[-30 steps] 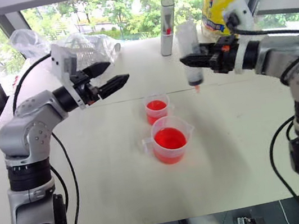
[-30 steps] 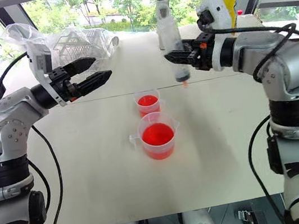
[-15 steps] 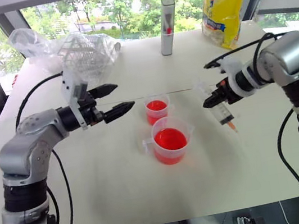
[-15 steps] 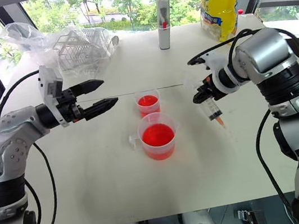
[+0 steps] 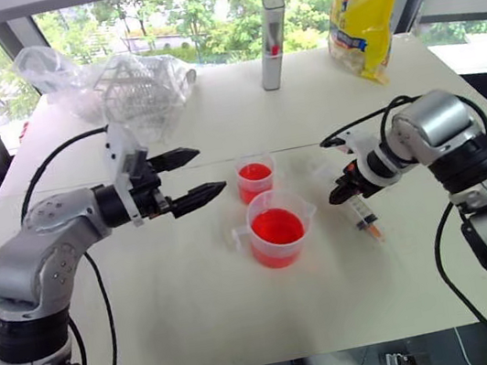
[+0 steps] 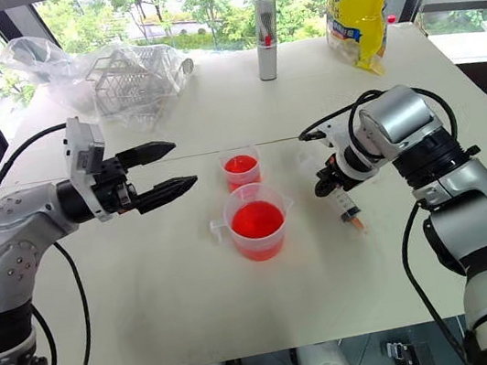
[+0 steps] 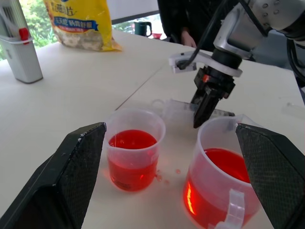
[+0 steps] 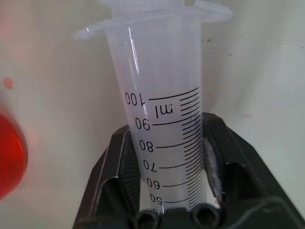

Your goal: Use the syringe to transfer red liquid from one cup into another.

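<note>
Left hand (image 5: 189, 174) open, right hand (image 5: 341, 187) downturned

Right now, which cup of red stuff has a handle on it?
The bigger cup, the one closer to the robot. It has a handle on its side and a pouring spout. The small cup behind it has neither.

Right gripper (image 6: 326, 180) swung syringe (image 6: 346, 204) from upright in the air down onto the table (image 6: 200, 319), right of the cups, tip toward front edge. Left gripper (image 6: 165, 169) dropped lower and pulled back slightly toward front edge.
</note>
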`<state>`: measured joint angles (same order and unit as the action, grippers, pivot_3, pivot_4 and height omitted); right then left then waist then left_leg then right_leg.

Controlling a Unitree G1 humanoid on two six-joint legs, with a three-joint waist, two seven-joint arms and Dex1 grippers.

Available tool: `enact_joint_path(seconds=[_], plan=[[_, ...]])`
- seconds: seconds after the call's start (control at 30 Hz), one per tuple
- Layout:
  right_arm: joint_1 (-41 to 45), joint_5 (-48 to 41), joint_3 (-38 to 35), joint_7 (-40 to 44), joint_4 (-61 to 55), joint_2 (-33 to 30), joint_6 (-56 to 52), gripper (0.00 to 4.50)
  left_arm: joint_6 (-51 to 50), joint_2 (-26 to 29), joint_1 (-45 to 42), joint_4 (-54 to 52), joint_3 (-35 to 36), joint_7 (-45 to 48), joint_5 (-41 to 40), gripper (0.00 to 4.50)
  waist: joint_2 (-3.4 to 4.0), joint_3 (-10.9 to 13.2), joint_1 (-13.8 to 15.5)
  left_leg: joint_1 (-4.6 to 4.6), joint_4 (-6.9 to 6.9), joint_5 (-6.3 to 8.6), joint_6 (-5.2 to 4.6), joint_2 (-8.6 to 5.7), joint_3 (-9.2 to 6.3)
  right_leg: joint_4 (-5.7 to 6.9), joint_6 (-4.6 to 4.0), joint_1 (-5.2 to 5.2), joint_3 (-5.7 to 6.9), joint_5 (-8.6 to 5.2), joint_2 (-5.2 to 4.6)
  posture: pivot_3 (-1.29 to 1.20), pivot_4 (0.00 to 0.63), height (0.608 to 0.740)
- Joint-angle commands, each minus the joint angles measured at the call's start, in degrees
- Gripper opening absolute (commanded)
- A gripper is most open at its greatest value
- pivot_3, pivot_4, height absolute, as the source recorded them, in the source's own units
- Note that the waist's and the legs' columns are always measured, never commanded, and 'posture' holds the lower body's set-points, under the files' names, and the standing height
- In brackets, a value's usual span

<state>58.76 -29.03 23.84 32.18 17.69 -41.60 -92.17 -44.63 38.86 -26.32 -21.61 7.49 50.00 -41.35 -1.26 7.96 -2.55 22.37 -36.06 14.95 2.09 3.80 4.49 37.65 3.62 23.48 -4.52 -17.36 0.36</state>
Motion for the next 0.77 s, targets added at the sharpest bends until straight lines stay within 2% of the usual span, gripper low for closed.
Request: enact_joint_path(seconds=[0.03, 0.07, 0.1, 0.2, 0.37, 0.43, 0.57, 0.67, 0.77], plan=[[-0.1, -0.4, -2.1, 0.2, -2.0, -1.3, -0.3, 3.86, -0.2, 1.1, 0.1, -2.2, 0.3, -0.1, -1.0, 4.5, 0.0, 0.0, 0.0, 0.0, -0.01, 0.0, 0.0, 0.0, 0.0, 0.0, 0.0, -0.01, 0.0, 0.0, 0.0, 0.0, 0.15, 0.74], [0.0, -0.9, -2.3, 0.4, -2.8, -1.7, -0.3, 4.4, -0.4, 1.2, 0.1, -2.2, 0.4, -0.2, -1.2, 4.5, 0.0, 0.0, 0.0, 0.0, -0.01, 0.0, 0.0, 0.0, 0.0, 0.0, 0.0, -0.01, 0.0, 0.0, 0.0, 0.0, 0.15, 0.74], [0.3, -1.5, -2.7, 0.6, -3.9, -2.5, -0.3, 4.46, -0.6, 1.2, 0.1, -2.2, 0.5, -0.3, -1.5, 4.5, 0.0, 0.0, 0.0, 0.0, -0.01, 0.0, 0.0, 0.0, 0.0, 0.0, 0.0, -0.01, 0.0, 0.0, -0.01, 0.0, 0.15, 0.74], [1.0, -3.4, -3.9, 1.8, -7.7, -5.1, -0.3, 4.46, -0.9, 1.4, 0.0, -2.1, 0.7, -0.5, -1.9, 4.5, 0.01, 0.0, 0.0, 0.0, 0.01, 0.0, 0.0, -0.01, 0.0, 0.0, 0.0, 0.0, 0.0, 0.0, 0.0, 0.0, 0.15, 0.74], [1.0, -7.1, -9.1, 9.0, -20.0, -12.8, 2.5, 4.46, -1.3, 2.2, 0.7, -2.6, 1.5, -0.7, -2.7, 4.5, 0.03, 0.0, 0.0, 0.02, 0.06, 0.01, 0.0, -0.01, -0.03, -0.09, 0.0, -0.01, 0.03, 0.0, 0.0, 0.0, 0.15, 0.74], [-0.4, -6.9, -10.9, 11.7, -24.5, -16.1, 7.6, 4.46, -1.6, 2.7, 1.0, -2.9, 2.0, -0.9, -3.1, 4.5, 0.03, 0.0, 0.0, 0.01, 0.08, 0.01, -0.01, 0.0, -0.04, -0.12, 0.01, -0.02, 0.04, 0.0, 0.0, 0.0, 0.15, 0.74], [-8.3, -8.4, -20.8, 21.6, -34.7, -22.9, 23.2, 4.46, -2.2, 4.2, 2.0, -3.6, 3.2, -0.9, -4.2, 4.5, 0.01, 0.0, 0.1, 0.0, 0.13, 0.01, -0.01, 0.0, -0.06, -0.24, 0.01, -0.07, 0.07, -0.01, 0.01, 0.0, 0.15, 0.74], [-20.4, -8.2, -30.1, 28.4, -40.1, -25.5, 35.6, 4.46, -2.7, 5.5, 2.6, -3.8, 4.2, -0.6, -5.2, 4.5, -0.09, 0.0, 0.2, -0.02, 0.13, 0.02, -0.02, 0.01, -0.11, -0.39, 0.02, -0.2, 0.17, -0.01, -0.01, 0.0, 0.15, 0.74], [-26.9, -12.6, -36.3, 31.6, -44.2, -25.6, 36.3, 4.46, -3.5, 6.3, 2.8, -3.8, 4.9, -0.7, -6.6, 4.5, -0.06, 0.0, 0.1, -0.08, 0.06, 0.03, -0.02, 0.03, -0.11, -0.41, 0.04, -0.34, 0.2, 0.0, -0.05, 0.0, 0.15, 0.74]])
